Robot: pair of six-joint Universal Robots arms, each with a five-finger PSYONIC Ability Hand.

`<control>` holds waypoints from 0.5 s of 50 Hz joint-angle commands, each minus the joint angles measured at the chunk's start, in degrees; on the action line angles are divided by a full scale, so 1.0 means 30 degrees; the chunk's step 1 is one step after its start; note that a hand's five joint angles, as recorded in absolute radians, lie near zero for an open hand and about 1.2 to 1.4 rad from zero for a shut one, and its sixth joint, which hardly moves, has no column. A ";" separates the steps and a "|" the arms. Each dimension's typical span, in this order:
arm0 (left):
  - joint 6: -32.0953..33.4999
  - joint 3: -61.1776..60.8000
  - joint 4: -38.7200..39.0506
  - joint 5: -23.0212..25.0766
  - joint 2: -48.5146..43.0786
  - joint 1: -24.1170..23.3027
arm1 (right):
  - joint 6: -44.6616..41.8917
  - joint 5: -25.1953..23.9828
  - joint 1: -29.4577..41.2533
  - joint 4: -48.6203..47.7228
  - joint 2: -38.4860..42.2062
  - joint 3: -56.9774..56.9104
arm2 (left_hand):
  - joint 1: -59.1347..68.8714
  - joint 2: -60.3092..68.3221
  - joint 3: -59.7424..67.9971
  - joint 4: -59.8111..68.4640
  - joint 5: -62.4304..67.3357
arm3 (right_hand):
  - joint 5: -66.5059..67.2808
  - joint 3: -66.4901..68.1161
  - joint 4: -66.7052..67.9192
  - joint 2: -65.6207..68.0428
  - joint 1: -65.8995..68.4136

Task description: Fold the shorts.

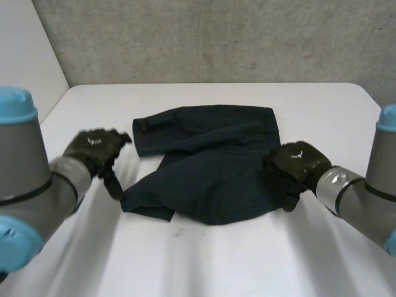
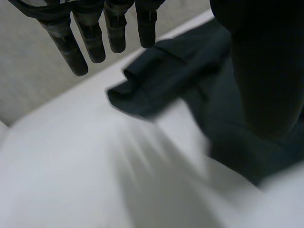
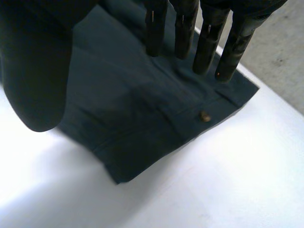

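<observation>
Dark shorts (image 1: 210, 167) on a white table (image 1: 247, 260) before a grey concrete wall (image 1: 216, 37)

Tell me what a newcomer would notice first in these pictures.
The dark blue shorts lie rumpled in the middle of the white table. The right hand is open at their waistband edge, with a small brass button near its fingertips. The left hand hangs open beside the opposite edge, above bare table.

Dark navy shorts (image 1: 210, 164) lying rumpled, partly folded, mid-table.
</observation>
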 commanded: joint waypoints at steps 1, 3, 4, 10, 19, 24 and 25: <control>-0.0407 -0.2484 0.1226 0.1012 0.0401 -0.0626 | -0.0218 -0.0840 -0.0787 -0.4248 -0.0091 0.3467 | 0.1779 0.1698 0.1795 0.1795 0.1769 | 0.2990 0.2748 0.2803 0.2952 0.3759; -0.0407 -0.2513 0.1695 0.0983 -0.0036 -0.0626 | -0.0218 -0.0869 -0.0758 -0.5096 0.0141 0.3876 | 0.3009 0.2928 0.3025 0.3025 0.2999 | 0.3546 0.3304 0.3359 0.3508 0.4316; -0.0407 -0.2513 0.1785 0.0983 -0.0213 -0.0626 | -0.0247 -0.0840 -0.0757 -0.5333 0.0230 0.3966 | 0.3238 0.3157 0.3255 0.3255 0.3228 | 0.3939 0.3697 0.3752 0.3901 0.4709; -0.0407 -0.2396 0.1990 0.0983 -0.1005 -0.0684 | -0.0276 -0.0752 -0.0816 -0.5950 0.1080 0.3908 | 0.4583 0.4502 0.4600 0.4600 0.4573 | 0.5677 0.5435 0.5490 0.5640 0.6447; -0.0407 -0.2250 0.2282 0.1012 -0.1562 -0.1417 | -0.0422 -0.0635 -0.0816 -0.7385 0.2106 0.3411 | 0.8502 0.8422 0.8519 0.8519 0.8493 | 0.7868 0.7626 0.7681 0.7830 0.8638; -0.0378 -0.2220 0.2839 0.0983 -0.1943 -0.1476 | -0.0657 -0.0606 -0.0787 -0.7445 0.2603 0.2942 | 1.1758 1.1677 1.1775 1.1775 1.1748 | 0.8877 0.8635 0.8690 0.8840 0.9647; -0.0378 -0.2191 0.2927 0.0954 -0.2002 -0.1476 | -0.0657 -0.0606 -0.0787 -0.7416 0.2691 0.2854 | 1.2263 1.2182 1.2279 1.2279 1.2253 | 0.8933 0.8691 0.8746 0.8895 0.9702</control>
